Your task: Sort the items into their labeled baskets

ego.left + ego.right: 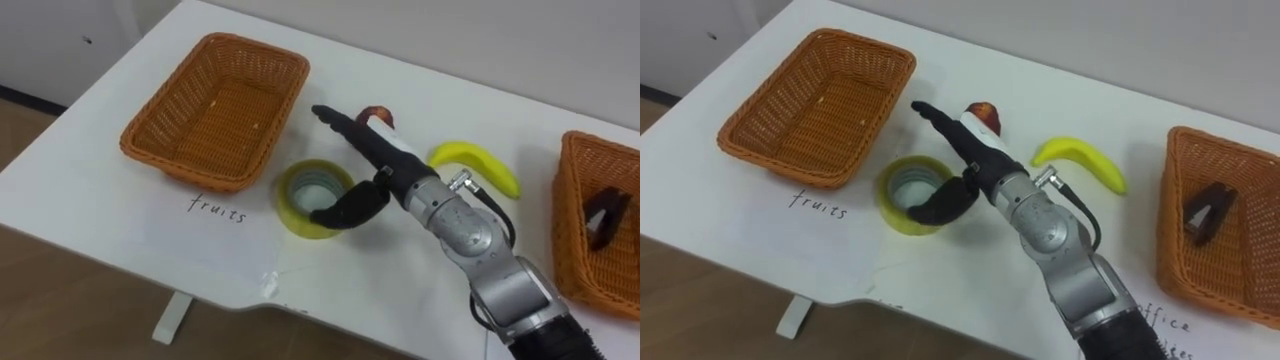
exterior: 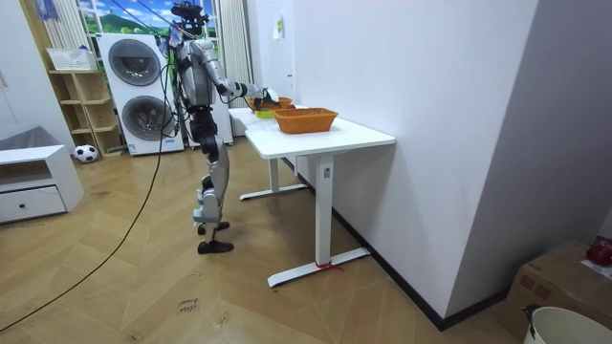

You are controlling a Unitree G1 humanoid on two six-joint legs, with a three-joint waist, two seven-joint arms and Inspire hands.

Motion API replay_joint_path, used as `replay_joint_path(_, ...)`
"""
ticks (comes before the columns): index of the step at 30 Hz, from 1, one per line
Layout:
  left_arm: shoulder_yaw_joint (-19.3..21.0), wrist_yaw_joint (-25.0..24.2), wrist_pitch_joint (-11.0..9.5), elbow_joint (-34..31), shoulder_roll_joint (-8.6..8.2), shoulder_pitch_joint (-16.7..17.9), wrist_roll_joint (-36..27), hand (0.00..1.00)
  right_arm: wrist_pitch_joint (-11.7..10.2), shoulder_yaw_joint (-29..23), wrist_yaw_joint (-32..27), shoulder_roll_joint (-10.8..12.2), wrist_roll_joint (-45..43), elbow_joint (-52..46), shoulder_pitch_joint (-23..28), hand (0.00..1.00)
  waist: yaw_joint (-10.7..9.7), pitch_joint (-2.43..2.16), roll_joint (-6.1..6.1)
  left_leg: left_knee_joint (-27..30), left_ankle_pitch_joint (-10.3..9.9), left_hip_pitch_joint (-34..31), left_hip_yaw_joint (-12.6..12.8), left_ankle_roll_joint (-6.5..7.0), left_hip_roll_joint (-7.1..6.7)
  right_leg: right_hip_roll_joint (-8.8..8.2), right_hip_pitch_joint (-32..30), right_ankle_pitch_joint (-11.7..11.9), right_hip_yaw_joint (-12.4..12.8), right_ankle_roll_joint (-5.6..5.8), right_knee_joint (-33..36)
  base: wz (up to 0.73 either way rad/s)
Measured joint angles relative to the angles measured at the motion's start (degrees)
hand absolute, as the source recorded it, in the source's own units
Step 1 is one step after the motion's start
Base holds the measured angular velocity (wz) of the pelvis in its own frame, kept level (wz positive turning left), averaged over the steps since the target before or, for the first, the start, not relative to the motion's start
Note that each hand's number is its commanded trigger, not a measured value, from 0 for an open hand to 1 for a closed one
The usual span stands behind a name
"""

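Note:
A yellow tape roll (image 1: 308, 198) lies flat on the white table (image 1: 100, 190), just in front of the empty wicker basket (image 1: 172, 98) labelled fruits. My right hand (image 1: 385, 163) reaches in from the lower right and hovers over the roll's right rim. Its fingers (image 1: 340, 122) are straight and point up-left, and its thumb (image 1: 340, 211) bends down over the roll's edge. The hand is open. Behind the fingers sits a red apple (image 1: 381, 117), partly hidden. A banana (image 1: 478, 166) lies to the right of the hand. The second wicker basket (image 1: 574, 250) stands at the right edge.
A dark office item (image 1: 603, 216) lies inside the right basket. In the room view I stand at the table's end nearest the room view's left, with the baskets (image 2: 304, 118) on the tabletop. The table's front edge runs close below the tape roll.

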Motion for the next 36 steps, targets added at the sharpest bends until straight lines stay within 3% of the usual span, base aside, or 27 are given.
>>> replay_joint_path(10,-0.6,0.0,-0.7,-0.2,-0.37,0.0,-0.1,0.0,-0.3,-3.2,-2.4,0.3,0.2,-0.9,0.0,0.0,-0.9,-0.53,1.35,-0.2,0.0,0.3,0.1,0.01,-0.03,-0.02,0.1,0.0,0.1,0.0,0.0,0.0)
replay_joint_path(22,-0.5,-0.1,-0.5,-0.1,-0.41,0.9,0.0,0.0,-0.1,-3.2,-2.4,0.4,-1.3,1.7,0.0,0.0,-0.3,-0.79,0.89,-0.1,0.0,0.3,-0.1,0.01,-0.04,-0.04,0.1,0.0,0.0,0.0,0.0,0.0)
replay_joint_path(27,-0.5,0.0,-0.1,0.6,-0.06,0.8,0.0,0.0,-0.1,-3.2,-3.4,0.5,0.8,3.1,-0.1,0.0,-0.1,-0.69,0.27,0.0,0.2,0.5,-0.3,0.0,-0.06,-0.05,0.5,0.0,-0.2,0.0,0.0,0.02)
replay_joint_path(31,-0.4,0.0,0.1,0.9,0.07,0.8,0.1,0.0,0.0,-3.2,-3.4,0.9,0.8,4.4,-0.1,0.0,0.4,-0.22,0.37,0.0,0.2,0.2,-0.4,0.01,-0.09,-0.05,0.6,0.0,-0.4,0.0,0.0,0.0)
replay_joint_path(36,-0.5,0.0,1.1,0.9,0.04,0.8,0.1,0.0,0.1,-3.2,-3.6,0.9,0.8,4.4,-0.1,0.0,1.3,-0.2,0.4,-0.2,0.2,0.2,-0.5,0.01,-0.02,0.05,0.5,0.0,-0.6,0.01,0.0,0.01)
